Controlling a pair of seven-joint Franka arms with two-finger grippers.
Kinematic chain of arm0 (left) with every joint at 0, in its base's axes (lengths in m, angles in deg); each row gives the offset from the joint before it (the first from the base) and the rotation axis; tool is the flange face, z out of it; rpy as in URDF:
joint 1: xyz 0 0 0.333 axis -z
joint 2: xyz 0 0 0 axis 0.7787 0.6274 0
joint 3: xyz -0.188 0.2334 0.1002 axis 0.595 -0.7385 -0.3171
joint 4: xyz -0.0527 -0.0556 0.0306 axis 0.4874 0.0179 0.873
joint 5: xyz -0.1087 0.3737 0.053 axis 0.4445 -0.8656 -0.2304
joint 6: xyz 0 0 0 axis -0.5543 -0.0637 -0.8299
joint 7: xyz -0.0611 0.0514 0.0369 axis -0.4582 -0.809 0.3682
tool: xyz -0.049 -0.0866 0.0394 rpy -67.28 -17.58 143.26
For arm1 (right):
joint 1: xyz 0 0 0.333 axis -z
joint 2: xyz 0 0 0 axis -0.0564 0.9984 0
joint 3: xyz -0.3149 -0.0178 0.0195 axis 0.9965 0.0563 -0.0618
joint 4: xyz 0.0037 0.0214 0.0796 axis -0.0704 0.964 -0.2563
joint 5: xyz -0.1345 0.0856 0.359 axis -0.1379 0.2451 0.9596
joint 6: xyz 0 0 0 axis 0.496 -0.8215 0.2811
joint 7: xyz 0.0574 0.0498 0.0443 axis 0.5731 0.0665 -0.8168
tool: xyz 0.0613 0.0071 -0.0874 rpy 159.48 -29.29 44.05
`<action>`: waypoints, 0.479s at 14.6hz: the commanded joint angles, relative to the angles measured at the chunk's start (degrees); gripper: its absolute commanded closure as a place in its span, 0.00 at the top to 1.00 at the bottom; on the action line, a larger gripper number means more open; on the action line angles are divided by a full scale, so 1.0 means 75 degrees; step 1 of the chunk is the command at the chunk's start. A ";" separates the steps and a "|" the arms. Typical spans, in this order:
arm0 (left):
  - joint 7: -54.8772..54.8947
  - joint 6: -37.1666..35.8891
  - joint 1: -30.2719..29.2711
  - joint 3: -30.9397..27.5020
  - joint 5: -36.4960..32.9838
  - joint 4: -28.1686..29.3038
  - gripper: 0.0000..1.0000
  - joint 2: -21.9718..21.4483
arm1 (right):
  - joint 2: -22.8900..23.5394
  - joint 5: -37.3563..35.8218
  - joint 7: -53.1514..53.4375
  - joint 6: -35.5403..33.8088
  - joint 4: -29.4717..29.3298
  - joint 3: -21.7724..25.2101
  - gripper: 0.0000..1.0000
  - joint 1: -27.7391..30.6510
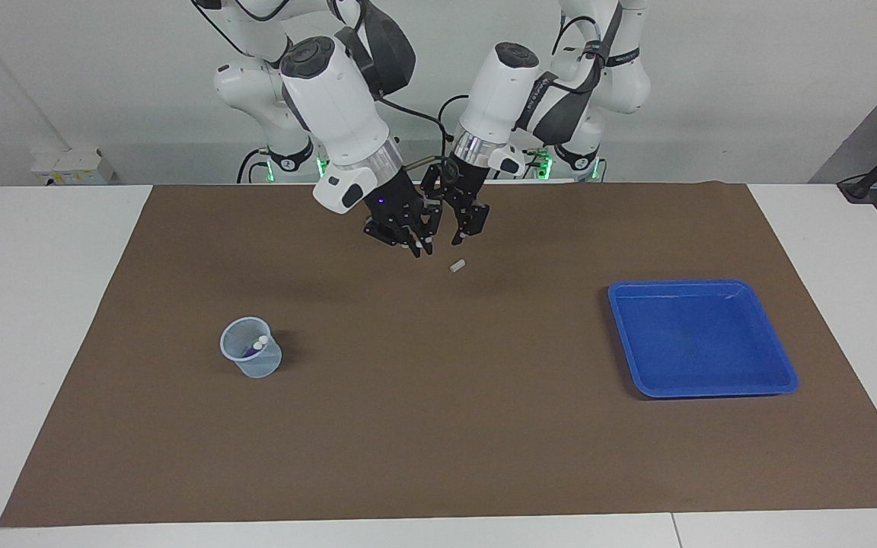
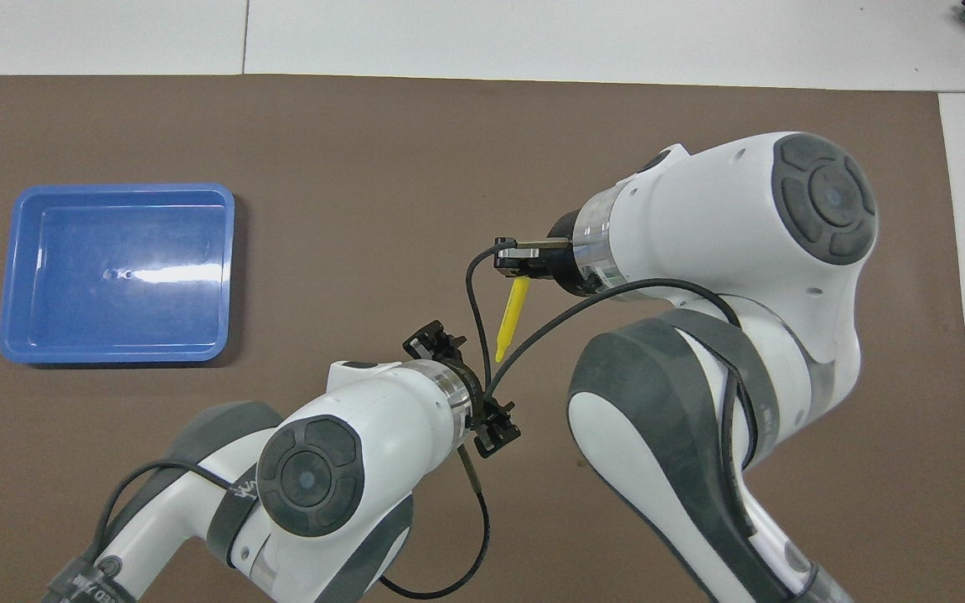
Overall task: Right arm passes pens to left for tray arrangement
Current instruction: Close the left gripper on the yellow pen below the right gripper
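Overhead: right pincer [image 2: 524, 266] grips yellow pen [image 2: 513, 318], hidden in facing view; left pincer [image 1: 459, 221] open, seemingly empty.

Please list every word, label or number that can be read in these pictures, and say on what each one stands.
No text can be read.
White lettering on a dark band of the left arm: too small and blurred to read in either view.
No other writing shows.

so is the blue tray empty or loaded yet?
Empty. The blue tray shows only bare floor in both views; the yellow pen is at the right tool, over the mat.
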State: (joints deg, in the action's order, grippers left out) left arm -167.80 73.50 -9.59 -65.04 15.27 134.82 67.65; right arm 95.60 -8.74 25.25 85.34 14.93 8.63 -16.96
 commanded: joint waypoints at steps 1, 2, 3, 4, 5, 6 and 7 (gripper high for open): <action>-0.1583 -0.0569 -0.0243 0.0044 -0.0596 -0.0005 1.00 -0.0375 | 0.0069 0.0138 0.0107 0.0119 -0.0035 0.0001 0.00 -0.0026; -0.1559 -0.0605 -0.0278 0.0044 -0.0596 -0.0005 1.00 -0.0422 | 0.0069 0.0138 0.0119 0.0119 -0.0035 0.0001 0.00 -0.0026; -0.1524 -0.0605 -0.0290 0.0032 -0.0596 -0.0005 1.00 -0.0423 | 0.0069 0.0138 0.0119 0.0119 -0.0035 0.0001 0.00 -0.0026; -0.1524 -0.0512 -0.0337 0.0032 -0.0608 -0.0005 1.00 -0.0423 | 0.0058 0.0138 0.0131 0.0119 -0.0046 0.0001 0.00 -0.0026; -0.1535 -0.0430 -0.0349 0.0032 -0.0608 -0.0017 1.00 -0.0411 | 0.0057 0.0138 0.0142 0.0119 -0.0035 0.0001 0.00 -0.0026; -0.1524 -0.0383 -0.0349 0.0032 -0.0608 -0.0028 1.00 -0.0399 | 0.0069 0.0138 0.0131 0.0119 -0.0046 0.0001 0.00 -0.0026; -0.1524 -0.0382 -0.0360 0.0032 -0.0608 -0.0040 1.00 -0.0388 | 0.0058 0.0138 0.0142 0.0119 -0.0035 0.0001 0.00 -0.0026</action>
State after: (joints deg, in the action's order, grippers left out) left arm -167.57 70.66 -12.38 -65.36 14.08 134.78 65.09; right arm 95.65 -8.74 25.26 85.34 14.95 8.63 -16.96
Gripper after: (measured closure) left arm 0.000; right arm 0.824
